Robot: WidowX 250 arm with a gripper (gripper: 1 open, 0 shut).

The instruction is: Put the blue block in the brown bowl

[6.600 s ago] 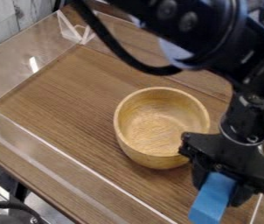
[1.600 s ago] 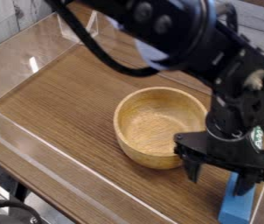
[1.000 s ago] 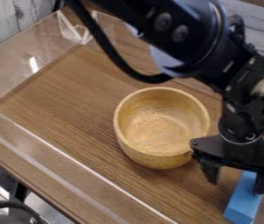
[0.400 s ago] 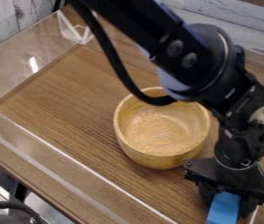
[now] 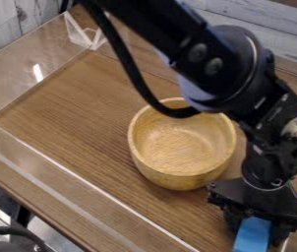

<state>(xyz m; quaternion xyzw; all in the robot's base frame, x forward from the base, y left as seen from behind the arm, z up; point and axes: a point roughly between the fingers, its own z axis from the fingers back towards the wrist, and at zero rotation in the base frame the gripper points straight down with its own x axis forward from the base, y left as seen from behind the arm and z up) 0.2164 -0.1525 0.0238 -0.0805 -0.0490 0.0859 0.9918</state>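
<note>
At the lower right of the frame, the black hand (image 5: 259,219) is clenched on the matte bright-blue rectangular block (image 5: 253,235); it looks light and rigid, best pinched across its narrow sides, beside the round light-brown wooden bowl (image 5: 183,144).

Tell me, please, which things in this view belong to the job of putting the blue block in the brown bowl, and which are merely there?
Part of the job:
- blue block, low at the frame's bottom edge, the gripper shut on it
- brown bowl, holding nothing, on the table

Merely there:
- wooden table
- clear plastic walls round the table
</note>
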